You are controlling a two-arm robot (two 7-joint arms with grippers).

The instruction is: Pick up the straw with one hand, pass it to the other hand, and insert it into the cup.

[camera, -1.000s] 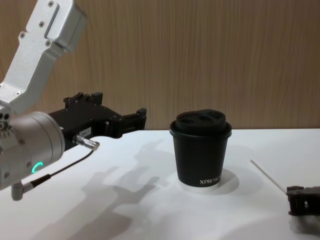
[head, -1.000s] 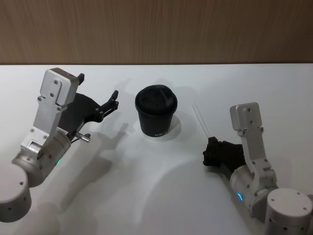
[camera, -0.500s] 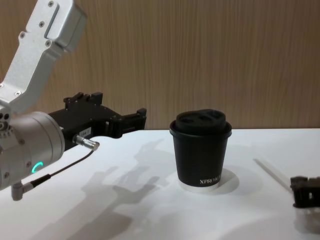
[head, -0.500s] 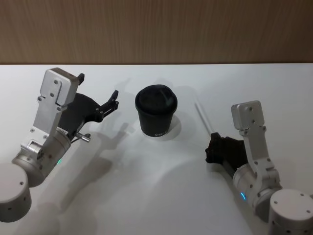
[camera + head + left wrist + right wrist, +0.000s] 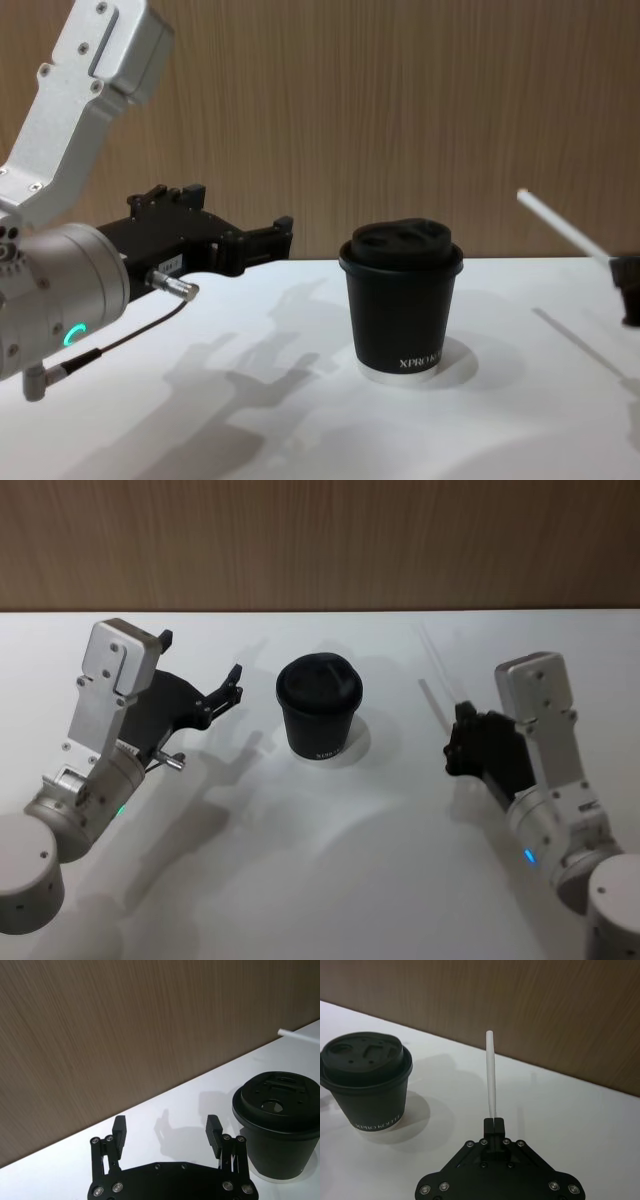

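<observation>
Right gripper (image 5: 493, 1121) pinches straw (image 5: 490, 1072) by its near end, straw jutting far-left (off the table). Left gripper (image 5: 166, 1130) spread, left of cup (image 5: 318, 715).

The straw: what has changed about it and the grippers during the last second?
The right gripper, shut on the straw, has lifted it off the table; it now slants in the air. The left gripper, open, and the cup stayed where they were.
</observation>
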